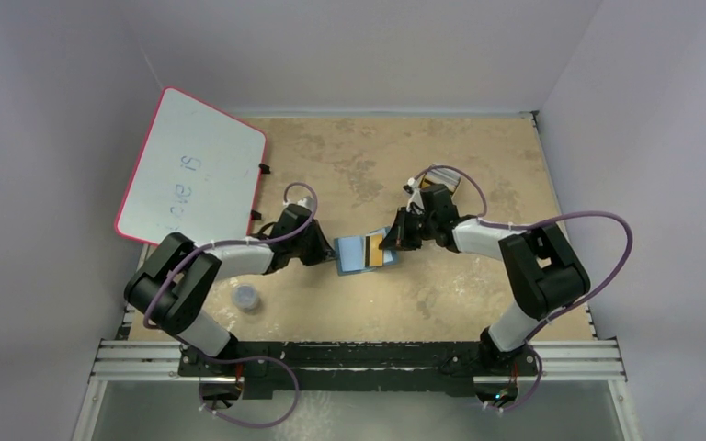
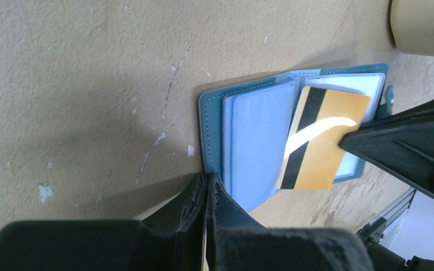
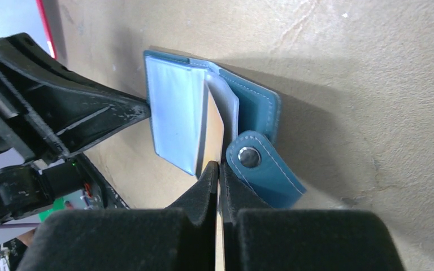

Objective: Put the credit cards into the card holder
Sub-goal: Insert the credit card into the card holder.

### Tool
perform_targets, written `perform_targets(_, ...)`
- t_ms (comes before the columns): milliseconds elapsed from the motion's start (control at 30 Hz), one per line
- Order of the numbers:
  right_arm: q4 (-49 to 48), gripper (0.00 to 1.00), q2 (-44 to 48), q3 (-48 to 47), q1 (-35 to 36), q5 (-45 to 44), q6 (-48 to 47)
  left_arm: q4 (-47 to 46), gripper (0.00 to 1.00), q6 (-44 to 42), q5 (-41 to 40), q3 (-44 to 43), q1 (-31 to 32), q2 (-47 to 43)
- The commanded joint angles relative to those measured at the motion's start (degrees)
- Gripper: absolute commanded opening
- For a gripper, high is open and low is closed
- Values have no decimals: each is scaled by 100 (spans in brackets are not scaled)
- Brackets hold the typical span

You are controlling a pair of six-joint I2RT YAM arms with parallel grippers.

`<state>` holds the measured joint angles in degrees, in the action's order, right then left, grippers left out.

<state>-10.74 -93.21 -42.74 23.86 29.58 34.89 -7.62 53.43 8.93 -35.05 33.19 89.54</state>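
The card holder [image 1: 351,254] lies open mid-table, teal outside with clear pockets inside [image 2: 254,135]. My left gripper [image 1: 330,253] is shut, its tips pinching the holder's left edge [image 2: 208,178]. An orange credit card with a dark stripe [image 2: 325,141] slants over the holder's right half. My right gripper [image 1: 392,241] is shut on that card's edge [image 3: 219,166]. In the right wrist view the card [image 3: 213,132] stands edge-on between the pocket leaves [image 3: 175,113]. More cards lie in the beige tray [image 1: 438,176], mostly hidden behind the right arm.
A pink-rimmed whiteboard [image 1: 193,165] leans at the back left. A small clear cap [image 1: 246,297] sits by the left arm's base. The holder's snap strap [image 3: 260,164] sticks out beside my right fingers. The tray's rim [image 2: 424,25] shows beyond the holder.
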Motion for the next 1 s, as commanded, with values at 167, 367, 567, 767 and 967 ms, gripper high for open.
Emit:
perform_targets(167, -11, 0, -288, -146, -13, -58, -258, -100, 0, -52, 154, -295, 38, 265)
perform_targets(367, -9, 0, -446, -191, -15, 37, -347, -91, 0, -44, 205, -407, 38, 371)
perform_targets(567, 103, 0, -577, -303, -4, 6, -430, 26, 0, -77, 228, -501, 36, 373)
perform_targets(767, -16, 0, -710, -471, 166, -8, -229, -22, 0, -22, 241, -482, 47, 386)
perform_targets(967, -294, 0, -803, -520, 385, -181, 209, -335, 0, 185, 366, -376, 77, 476)
